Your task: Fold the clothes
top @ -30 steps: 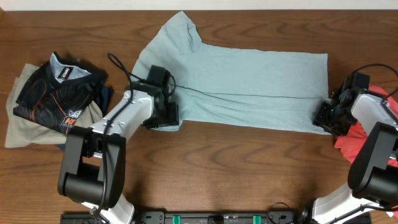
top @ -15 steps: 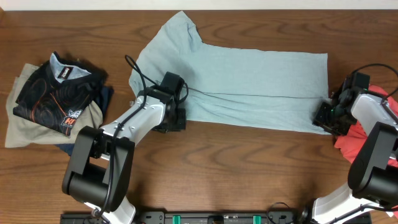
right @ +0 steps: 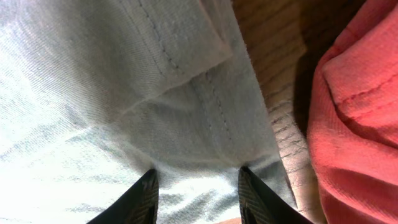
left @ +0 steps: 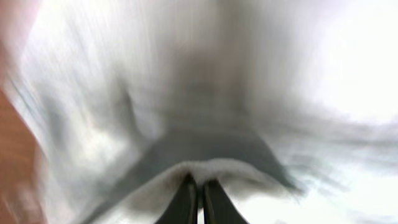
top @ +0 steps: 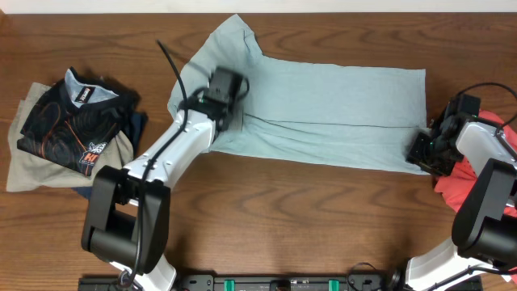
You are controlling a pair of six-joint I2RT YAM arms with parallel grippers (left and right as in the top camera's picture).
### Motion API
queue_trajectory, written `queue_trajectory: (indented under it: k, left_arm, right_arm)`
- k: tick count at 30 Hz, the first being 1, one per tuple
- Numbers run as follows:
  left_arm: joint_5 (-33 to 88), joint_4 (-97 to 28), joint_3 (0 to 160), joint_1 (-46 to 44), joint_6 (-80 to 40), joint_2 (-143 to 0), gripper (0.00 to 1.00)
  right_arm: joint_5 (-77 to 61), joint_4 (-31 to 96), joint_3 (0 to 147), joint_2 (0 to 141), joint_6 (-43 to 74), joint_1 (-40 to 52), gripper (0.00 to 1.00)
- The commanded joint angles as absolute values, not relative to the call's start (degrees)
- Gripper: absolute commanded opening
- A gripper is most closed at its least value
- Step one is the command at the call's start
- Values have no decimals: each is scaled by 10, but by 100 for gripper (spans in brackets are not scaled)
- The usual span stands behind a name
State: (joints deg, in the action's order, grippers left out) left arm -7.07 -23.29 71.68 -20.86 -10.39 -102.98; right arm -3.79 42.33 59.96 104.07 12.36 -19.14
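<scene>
A light blue-grey shirt (top: pixel 339 105) lies spread across the table. My left gripper (top: pixel 233 113) hovers over its left part, by the collar end. In the left wrist view my left gripper (left: pixel 198 182) is shut on a raised fold of the shirt (left: pixel 186 93); that view is blurred. My right gripper (top: pixel 420 153) is at the shirt's near right corner. Seen from the right wrist, my right gripper (right: pixel 198 177) has its fingers apart, pressed down on the hemmed shirt (right: pixel 124 93) with cloth bulging between them.
A stack of folded clothes with a black printed top (top: pixel 69 129) lies at the left. A red garment (top: pixel 449 184) lies at the right edge, close beside my right gripper, also red garment (right: pixel 354 112). Bare wooden table (top: pixel 307 218) runs along the front.
My left gripper shut on the shirt's near left corner and carried it up and back toward the collar, folding that corner over. The right arm has not moved.
</scene>
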Motion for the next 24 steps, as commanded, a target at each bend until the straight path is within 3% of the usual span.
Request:
queue_trajectory:
  k: [1, 2, 3, 5, 6, 8, 15, 20, 24]
  left_arm:
    - [-130, -174, 792, -199, -56, -1030, 6]
    - [-129, -150, 806, -196, -56, -1030, 6]
    - [-127, -137, 815, -193, -57, -1030, 14]
    - [-120, -136, 825, -192, -67, -1030, 58]
    - [-112, -149, 825, -192, -67, -1030, 67]
    - [-100, -202, 824, -192, -67, -1030, 75]
    - [-99, -387, 796, -181, -79, -1030, 78]
    - [-99, -436, 755, -153, -148, -1030, 77]
    - [-99, -422, 707, -129, -160, -1030, 65]
  right_arm:
    - [-30, 427, 583, 1049, 119, -186, 41]
    - [-30, 427, 583, 1049, 119, -186, 41]
    - [-30, 429, 583, 1049, 119, -186, 41]
    - [-30, 431, 583, 1049, 119, -186, 40]
    - [-30, 432, 583, 1049, 119, -186, 40]
    - [-30, 433, 583, 1049, 119, -186, 40]
    - [-30, 433, 583, 1049, 119, -186, 41]
    - [-30, 435, 583, 1049, 119, -186, 41]
    - [-30, 436, 583, 1049, 119, -186, 41]
